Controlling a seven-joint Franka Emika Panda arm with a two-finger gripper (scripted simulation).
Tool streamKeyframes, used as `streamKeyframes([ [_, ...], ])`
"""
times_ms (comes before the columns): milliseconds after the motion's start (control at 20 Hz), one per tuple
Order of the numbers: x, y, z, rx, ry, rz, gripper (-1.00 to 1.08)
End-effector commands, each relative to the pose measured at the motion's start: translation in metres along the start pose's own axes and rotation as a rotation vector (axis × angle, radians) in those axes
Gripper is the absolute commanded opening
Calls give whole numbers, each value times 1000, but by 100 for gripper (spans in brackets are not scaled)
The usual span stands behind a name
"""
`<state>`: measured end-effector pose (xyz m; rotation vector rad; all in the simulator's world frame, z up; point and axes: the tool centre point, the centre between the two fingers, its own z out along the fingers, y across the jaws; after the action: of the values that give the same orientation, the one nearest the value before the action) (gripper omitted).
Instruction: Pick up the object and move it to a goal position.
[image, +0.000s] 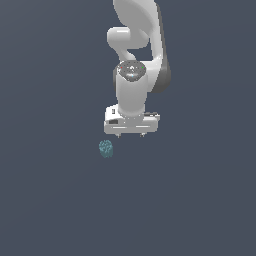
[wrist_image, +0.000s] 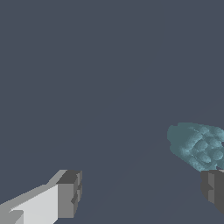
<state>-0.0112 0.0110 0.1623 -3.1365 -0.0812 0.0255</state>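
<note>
The object (image: 105, 148) is a small teal-cyan mottled lump on the dark grey floor, a little toward the exterior view's left of the white gripper (image: 130, 135) and slightly nearer the camera. The gripper hangs from the white arm pointing down, with only short finger stubs showing under its body. In the wrist view the object (wrist_image: 197, 145) lies beside one dark fingertip (wrist_image: 213, 187), outside the gap. The other fingertip (wrist_image: 70, 194) is far apart from it, so the jaws stand wide open and empty; the gripper's middle (wrist_image: 142, 191) is over bare floor.
The plain dark grey floor (image: 50, 200) fills both views. The white arm (image: 135, 45) rises behind the gripper toward the top of the exterior view.
</note>
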Motion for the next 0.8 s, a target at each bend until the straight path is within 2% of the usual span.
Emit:
streamKeyframes([
  [0, 0, 0, 0, 0, 0, 0, 100],
  [400, 3, 13, -11, 9, 27, 28, 100],
  [750, 3, 13, -11, 10, 28, 31, 100],
])
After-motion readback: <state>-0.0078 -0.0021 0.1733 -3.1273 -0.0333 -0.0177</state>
